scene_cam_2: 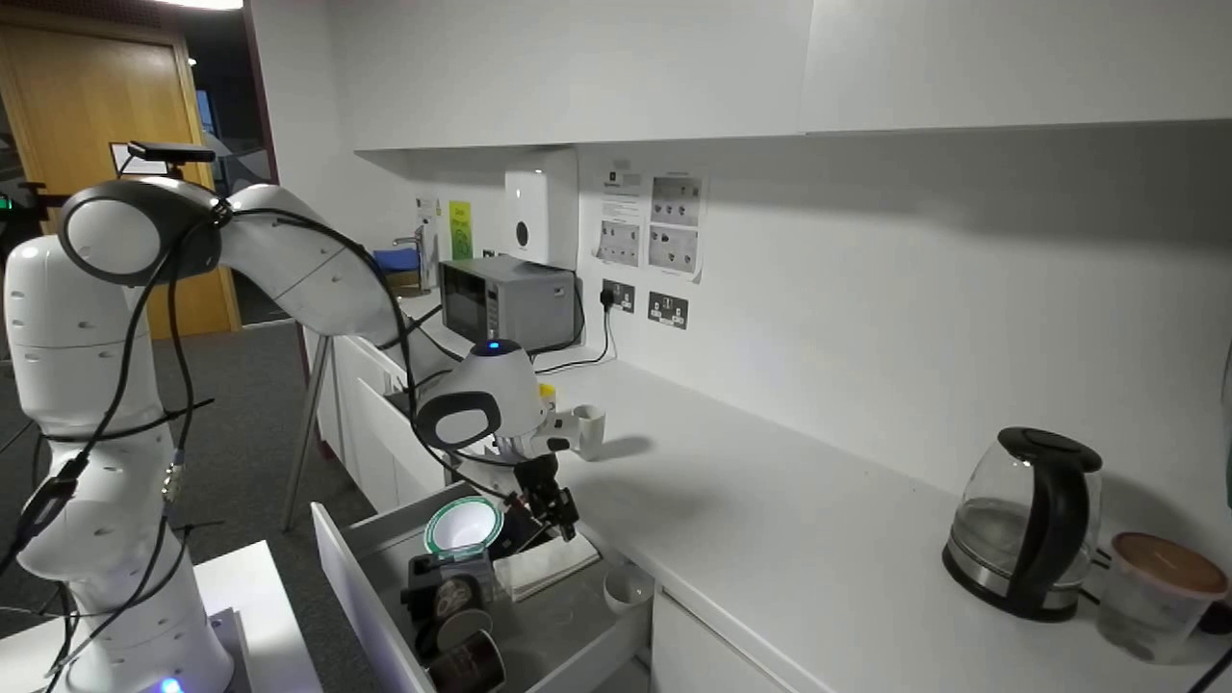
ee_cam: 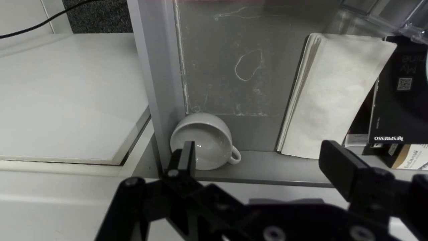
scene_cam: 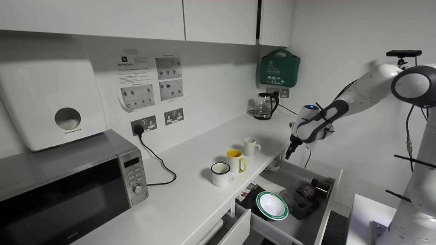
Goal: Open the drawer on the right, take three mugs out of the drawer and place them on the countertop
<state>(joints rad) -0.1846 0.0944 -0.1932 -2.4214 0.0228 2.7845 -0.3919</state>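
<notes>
where the arm blocks an exterior view, the yellow mug seems obscured.

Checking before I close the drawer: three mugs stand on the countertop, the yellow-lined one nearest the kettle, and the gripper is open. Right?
No: the yellow-lined mug is in the middle; the plain white mug stands nearest the kettle, as an exterior view shows. The rest holds: with the black-rimmed mug, three stand on the countertop, and the gripper is open.

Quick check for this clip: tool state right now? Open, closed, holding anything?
Tool: open, jaws spread wide apart, holding nothing.
</notes>
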